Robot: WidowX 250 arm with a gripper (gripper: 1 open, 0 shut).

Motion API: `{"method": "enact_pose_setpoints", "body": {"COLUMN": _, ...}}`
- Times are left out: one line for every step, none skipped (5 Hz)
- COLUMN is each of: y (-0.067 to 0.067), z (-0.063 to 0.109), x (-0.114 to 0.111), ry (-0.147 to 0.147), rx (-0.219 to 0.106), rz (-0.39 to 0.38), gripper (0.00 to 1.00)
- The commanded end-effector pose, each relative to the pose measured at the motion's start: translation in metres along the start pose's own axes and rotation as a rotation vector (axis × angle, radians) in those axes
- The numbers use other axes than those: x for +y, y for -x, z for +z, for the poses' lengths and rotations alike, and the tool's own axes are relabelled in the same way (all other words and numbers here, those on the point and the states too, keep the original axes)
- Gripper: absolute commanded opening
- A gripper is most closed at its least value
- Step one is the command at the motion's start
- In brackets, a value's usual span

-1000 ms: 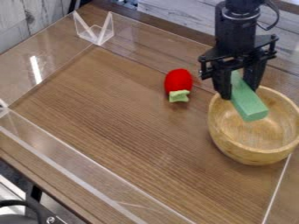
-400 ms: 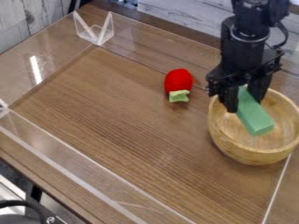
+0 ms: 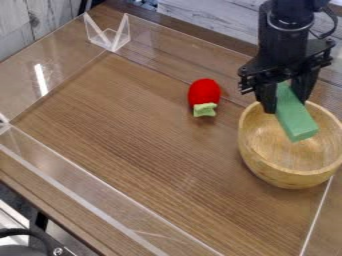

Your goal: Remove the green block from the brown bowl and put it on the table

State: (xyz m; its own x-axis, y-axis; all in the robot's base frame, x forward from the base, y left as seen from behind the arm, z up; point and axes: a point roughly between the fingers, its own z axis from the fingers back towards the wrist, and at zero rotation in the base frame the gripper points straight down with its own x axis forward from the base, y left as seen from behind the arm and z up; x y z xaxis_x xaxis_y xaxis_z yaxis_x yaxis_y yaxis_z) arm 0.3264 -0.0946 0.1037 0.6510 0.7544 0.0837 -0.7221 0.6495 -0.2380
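Observation:
The green block, a flat bright green bar, hangs tilted over the brown bowl, its upper end pinched between the black fingers of my gripper. The gripper points steeply down and is shut on the block. The block's lower end reaches down into the bowl's hollow near the middle; I cannot tell whether it touches the wood. The bowl is round, light-brown wood with a thick rim, standing at the right of the wood-grain table.
A small red object with a green tip lies on the table left of the bowl. Clear acrylic walls line the table's edges, with a clear bracket at the back left.
The gripper with the green block has shifted slightly to the right over the bowl and turned a little. The bowl and the red object have stayed put.

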Motion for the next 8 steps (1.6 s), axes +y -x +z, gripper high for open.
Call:
{"method": "enact_pose_setpoints", "body": {"y": 0.003, "z": 0.007, "x": -0.007, "ry": 0.031, "rx": -0.045, "rz": -0.039, "gripper": 0.0}}
{"method": "enact_pose_setpoints", "body": {"y": 0.001, "z": 0.002, "x": -0.005, "ry": -0.001, "rx": -0.086, "rz": 0.034, "gripper": 0.0}}
{"method": "enact_pose_setpoints", "body": {"y": -0.002, "z": 0.0, "x": -0.006, "ry": -0.02, "rx": -0.11, "rz": 0.111, "gripper": 0.0}}
{"method": "enact_pose_setpoints", "body": {"y": -0.014, "z": 0.01, "x": -0.002, "ry": -0.022, "rx": -0.114, "rz": 0.128, "gripper": 0.0}}
{"method": "enact_pose_setpoints", "body": {"y": -0.028, "z": 0.02, "x": 0.002, "ry": -0.025, "rx": -0.112, "rz": 0.148, "gripper": 0.0}}
{"method": "enact_pose_setpoints", "body": {"y": -0.03, "z": 0.011, "x": 0.003, "ry": -0.028, "rx": -0.102, "rz": 0.127, "gripper": 0.0}}
{"method": "enact_pose_setpoints", "body": {"y": -0.026, "z": 0.004, "x": 0.003, "ry": -0.034, "rx": -0.106, "rz": 0.112, "gripper": 0.0}}
{"method": "enact_pose_setpoints", "body": {"y": -0.019, "z": 0.015, "x": 0.016, "ry": -0.032, "rx": -0.097, "rz": 0.002, "gripper": 0.0}}
